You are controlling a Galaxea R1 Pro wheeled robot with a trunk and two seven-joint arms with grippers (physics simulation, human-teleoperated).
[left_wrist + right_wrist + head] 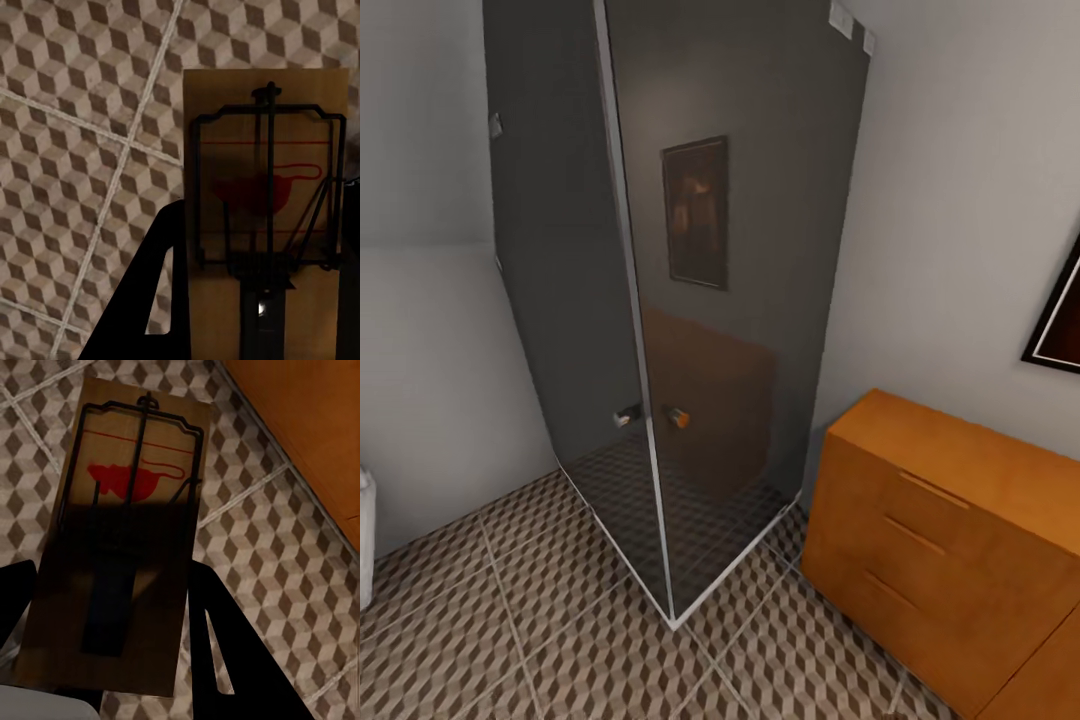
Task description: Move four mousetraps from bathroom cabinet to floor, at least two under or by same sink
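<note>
In the left wrist view a tan mousetrap (266,150) with a dark wire bar and a red mouse mark sits between the dark fingers (146,300) of my left gripper (255,307), which is shut on it above the cube-patterned bathroom floor (67,150). A second mousetrap (131,472) is held the same way in my right gripper (112,622), shut on it, with its fingers (225,652) on either side. The orange-brown cabinet (950,520) stands at the right of the head view and its base (315,427) is close to the right gripper. The bathroom sink is out of view.
A dark glass shower enclosure (690,300) with a metal corner frame stands straight ahead, its corner reaching onto the tiled floor (540,620). A white object (365,540) shows at the left edge. A framed picture (1060,320) hangs above the cabinet.
</note>
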